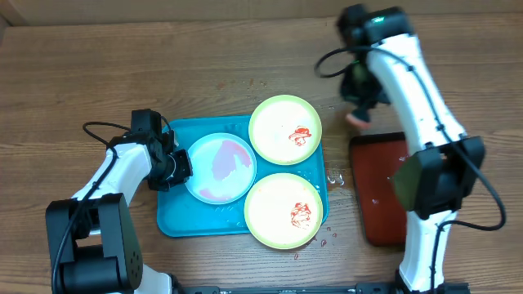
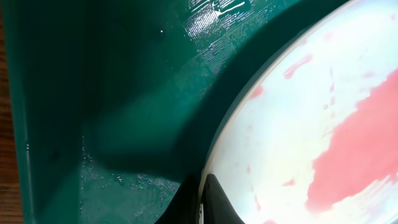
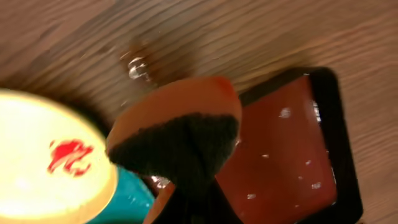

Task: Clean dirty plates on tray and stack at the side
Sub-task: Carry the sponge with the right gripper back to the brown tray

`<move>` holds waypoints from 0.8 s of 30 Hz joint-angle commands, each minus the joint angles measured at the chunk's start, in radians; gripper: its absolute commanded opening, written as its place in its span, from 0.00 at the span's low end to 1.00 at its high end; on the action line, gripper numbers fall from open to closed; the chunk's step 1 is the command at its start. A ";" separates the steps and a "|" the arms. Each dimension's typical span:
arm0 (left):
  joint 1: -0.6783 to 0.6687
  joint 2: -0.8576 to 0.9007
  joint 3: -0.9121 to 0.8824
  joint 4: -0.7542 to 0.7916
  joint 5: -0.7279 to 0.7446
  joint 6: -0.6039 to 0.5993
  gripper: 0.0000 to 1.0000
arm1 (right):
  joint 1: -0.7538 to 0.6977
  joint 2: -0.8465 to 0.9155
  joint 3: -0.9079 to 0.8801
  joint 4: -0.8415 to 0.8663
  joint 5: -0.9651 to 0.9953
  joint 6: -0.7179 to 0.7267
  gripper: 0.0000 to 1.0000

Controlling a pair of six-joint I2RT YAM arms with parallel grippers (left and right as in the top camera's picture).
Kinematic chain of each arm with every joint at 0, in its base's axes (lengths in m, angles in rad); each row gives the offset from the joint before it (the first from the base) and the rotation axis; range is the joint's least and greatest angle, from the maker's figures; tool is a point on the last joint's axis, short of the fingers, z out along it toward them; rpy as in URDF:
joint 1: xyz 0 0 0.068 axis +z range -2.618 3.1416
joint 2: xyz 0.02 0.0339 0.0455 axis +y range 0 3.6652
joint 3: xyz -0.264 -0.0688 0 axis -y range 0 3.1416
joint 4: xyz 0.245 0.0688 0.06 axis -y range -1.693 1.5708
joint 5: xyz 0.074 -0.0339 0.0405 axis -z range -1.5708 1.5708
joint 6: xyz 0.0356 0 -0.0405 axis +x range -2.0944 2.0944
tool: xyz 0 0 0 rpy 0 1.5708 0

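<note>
The turquoise tray (image 1: 173,222) holds three dirty plates. The light-blue plate (image 1: 221,168) with a pink-red smear lies at its left. Two lime-green-rimmed plates lie at the tray's back right (image 1: 285,129) and front right (image 1: 283,210), each with a red sauce spot. My left gripper (image 1: 181,166) is shut on the blue plate's left rim. In the left wrist view its fingers (image 2: 202,202) pinch the plate's edge (image 2: 311,124) over the wet tray floor (image 2: 124,93). My right gripper (image 1: 358,106) holds an orange sponge (image 3: 180,130), dark scrub side up, in the air right of the back plate (image 3: 43,162).
A dark red-brown tray (image 1: 380,189) with a black rim lies on the right, also in the right wrist view (image 3: 280,143). Water drops and red spots lie on the wooden table (image 1: 331,233) near the turquoise tray's right edge. The right arm reaches over the red-brown tray.
</note>
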 commanded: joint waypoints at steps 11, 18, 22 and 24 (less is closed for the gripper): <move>-0.004 0.016 -0.014 0.004 -0.033 -0.003 0.04 | -0.093 -0.116 -0.405 0.093 -0.019 0.031 0.04; -0.004 0.016 -0.014 0.012 -0.002 -0.003 0.04 | -0.093 -0.311 -0.634 0.190 -0.038 0.072 0.04; -0.004 0.016 -0.014 0.024 0.050 -0.003 0.05 | -0.093 -0.415 -0.756 0.235 -0.071 0.072 0.04; -0.004 0.016 -0.014 0.031 0.074 -0.003 0.04 | -0.093 -0.452 -0.804 0.254 -0.080 0.072 0.04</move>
